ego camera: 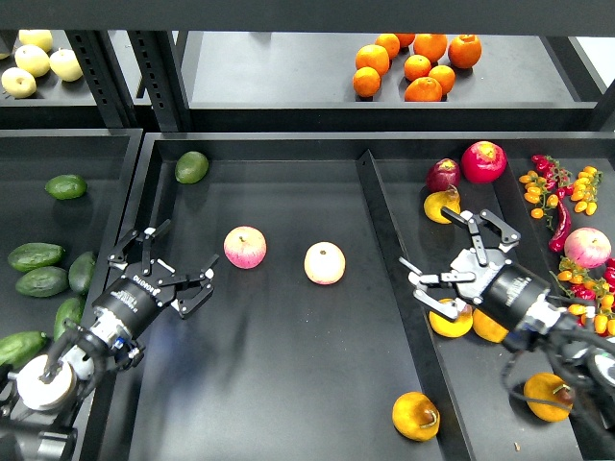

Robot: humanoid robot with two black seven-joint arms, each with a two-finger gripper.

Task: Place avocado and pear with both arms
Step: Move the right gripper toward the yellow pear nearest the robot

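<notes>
Several dark green avocados (41, 280) lie in the left tray, left of my left gripper (173, 266). That gripper is open and empty, low over the middle tray's left side. One yellow-orange pear (416, 416) lies at the front of the middle tray. More pears lie in the right tray: one at the back (442, 204) and three (450, 319) just under and in front of my right gripper (452, 255). That gripper is open and empty.
Two pink-and-yellow apples (245, 247) (325, 262) sit mid-tray. Rounder light green fruits lie at the tray's back left (191, 166) and in the left tray (65, 186). A raised divider (384, 250) separates the middle and right trays. Oranges (418, 65) are on the shelf.
</notes>
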